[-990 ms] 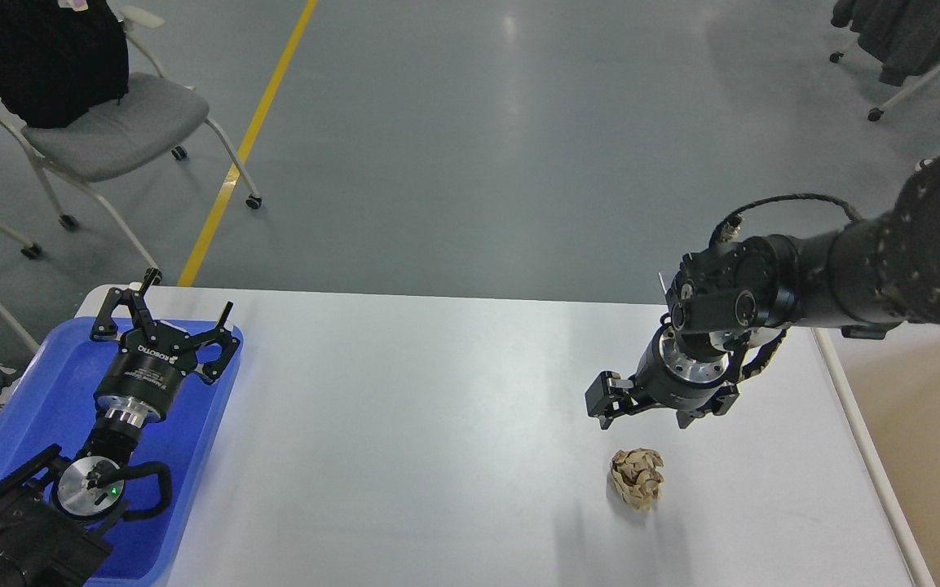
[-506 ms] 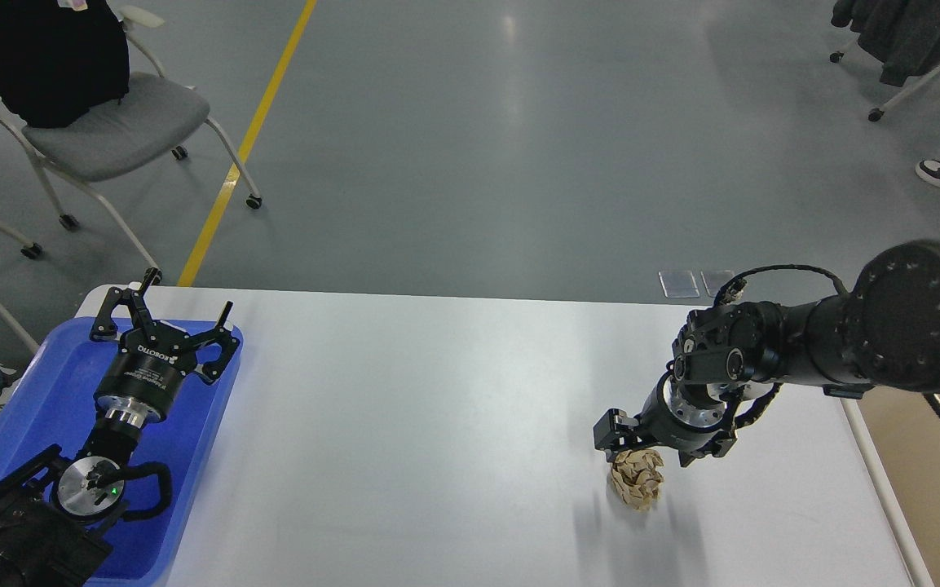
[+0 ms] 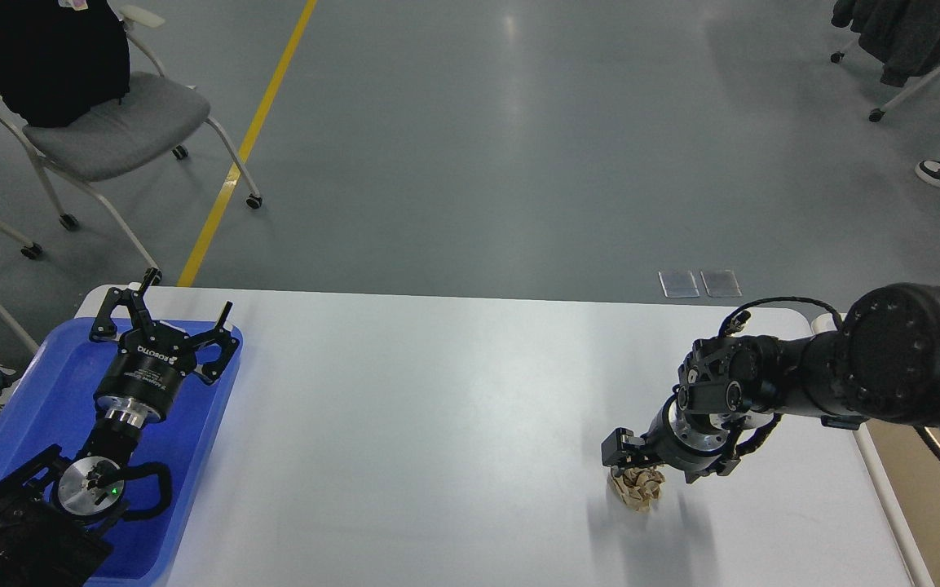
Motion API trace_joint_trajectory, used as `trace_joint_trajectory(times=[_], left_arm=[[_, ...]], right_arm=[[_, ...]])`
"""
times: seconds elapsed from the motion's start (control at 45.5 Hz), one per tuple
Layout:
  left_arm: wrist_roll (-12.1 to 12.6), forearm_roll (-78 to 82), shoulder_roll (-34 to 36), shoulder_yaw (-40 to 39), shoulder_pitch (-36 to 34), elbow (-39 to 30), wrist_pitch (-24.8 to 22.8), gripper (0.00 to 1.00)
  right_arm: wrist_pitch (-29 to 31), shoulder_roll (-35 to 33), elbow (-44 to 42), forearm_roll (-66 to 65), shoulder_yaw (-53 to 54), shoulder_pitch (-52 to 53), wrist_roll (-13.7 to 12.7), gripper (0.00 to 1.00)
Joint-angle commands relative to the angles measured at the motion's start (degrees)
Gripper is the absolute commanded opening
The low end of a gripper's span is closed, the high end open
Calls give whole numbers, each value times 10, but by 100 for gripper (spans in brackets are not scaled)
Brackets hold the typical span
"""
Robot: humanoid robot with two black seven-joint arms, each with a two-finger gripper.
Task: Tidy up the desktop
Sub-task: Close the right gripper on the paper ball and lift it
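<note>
The white desktop (image 3: 437,424) holds a crumpled brown paper ball (image 3: 637,489) near its front right. My right gripper (image 3: 654,470) points down over the ball, its two fingers spread on either side of the ball's top, which they partly hide. My left gripper (image 3: 169,316) is open and empty, resting above the blue tray (image 3: 21,408) at the desktop's left end, far from the ball.
A cream-coloured bin (image 3: 922,505) stands just past the desktop's right edge. A grey chair (image 3: 111,122) with a black garment stands on the floor at the far left, beside a yellow floor line (image 3: 249,139).
My right arm has come down and slightly forward, from above and behind the paper ball to straddling it. The ball and my left arm have not moved.
</note>
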Motion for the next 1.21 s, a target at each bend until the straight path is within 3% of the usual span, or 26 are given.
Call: trace_joint_trajectory(times=[0.0, 0.418, 0.616, 0.77, 1.1, 1.188], left_arm=[[0, 0, 0, 0, 0, 0, 0, 99], [0, 0, 0, 0, 0, 0, 0, 99], [0, 0, 0, 0, 0, 0, 0, 99], [0, 0, 0, 0, 0, 0, 1, 99], [0, 0, 0, 0, 0, 0, 1, 99], [0, 0, 0, 0, 0, 0, 0, 99]], right_arm=[[-18, 0, -11, -3, 2, -15, -1, 100], [-29, 0, -13, -3, 22, -22, -1, 100], [-46, 0, -12, -3, 22, -22, -1, 90], [-55, 0, -12, -3, 22, -23, -1, 77], [-73, 0, -12, -3, 21, -32, 0, 71], [-72, 0, -12, -3, 21, -32, 0, 66]])
